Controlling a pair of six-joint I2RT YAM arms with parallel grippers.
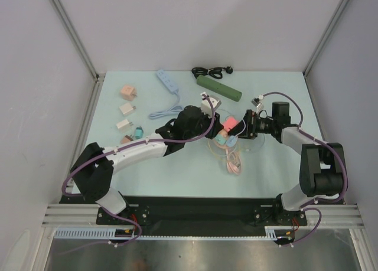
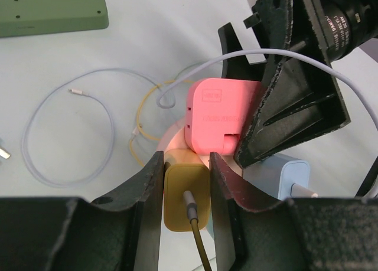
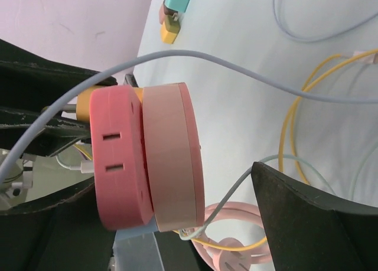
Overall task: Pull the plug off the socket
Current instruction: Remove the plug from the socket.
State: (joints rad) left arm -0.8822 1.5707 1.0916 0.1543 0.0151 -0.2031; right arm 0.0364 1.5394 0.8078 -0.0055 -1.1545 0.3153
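A round pale pink socket (image 3: 174,159) carries a pink plug (image 2: 218,114), a yellow plug (image 2: 186,194) and a light blue plug (image 2: 289,176). My left gripper (image 2: 186,182) is shut on the yellow plug, one finger on each side, with the plug's yellow cable running out towards the camera. My right gripper (image 3: 171,200) stands open around the socket and pink plug; a gap shows between the socket's face and the right finger (image 3: 313,224). In the top view both grippers meet at the table's middle, left gripper (image 1: 208,126), pink plug, right gripper (image 1: 241,126).
A green power strip (image 1: 219,88), a black cable (image 1: 209,72) and a blue power strip (image 1: 167,80) lie at the back. Several small chargers (image 1: 126,108) sit at the left. Loose white (image 2: 65,135) and yellow cables and a coiled pink cord (image 1: 232,163) surround the socket.
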